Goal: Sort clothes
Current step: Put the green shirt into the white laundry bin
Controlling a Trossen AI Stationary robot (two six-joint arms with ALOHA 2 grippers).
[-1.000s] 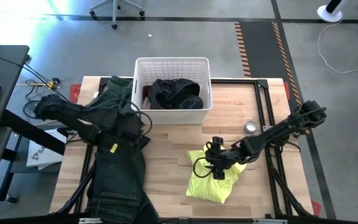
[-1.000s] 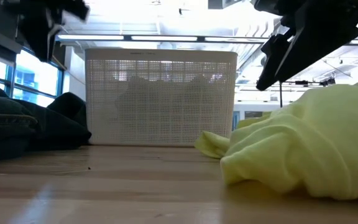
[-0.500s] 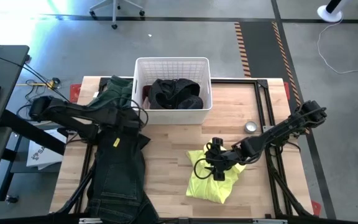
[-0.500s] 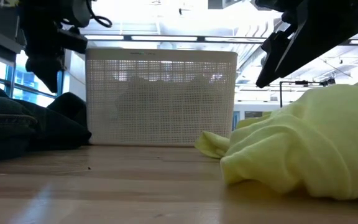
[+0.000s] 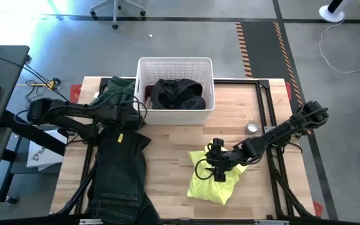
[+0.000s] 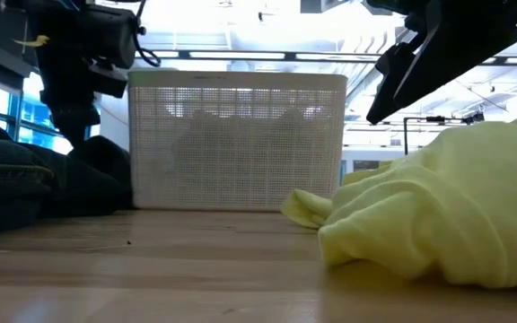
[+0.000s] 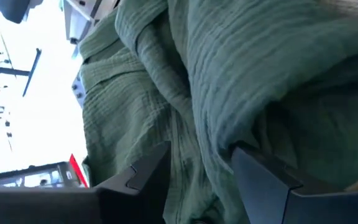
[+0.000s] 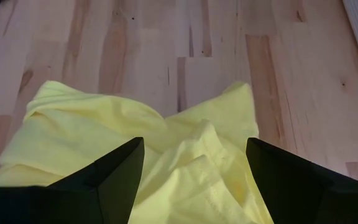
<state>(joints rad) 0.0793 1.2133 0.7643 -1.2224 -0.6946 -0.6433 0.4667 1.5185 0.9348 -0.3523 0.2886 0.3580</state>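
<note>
Two parted grippers: left gripper [image 7: 197, 180] astride green garment [image 7: 229, 81], right gripper [image 8: 191, 168] over yellow shirt [image 8: 104, 137].

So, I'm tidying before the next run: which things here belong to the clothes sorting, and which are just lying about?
Job:
yellow shirt
jeans
green garment
black garment
white basket

Lying about:
small round tin
cables

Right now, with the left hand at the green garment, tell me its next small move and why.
Probably close the left hand. Its fingers stand open on either side of a fold of the green garment beside the basket, so nothing is gripped yet. The right hand hovers open over the yellow shirt.
</note>
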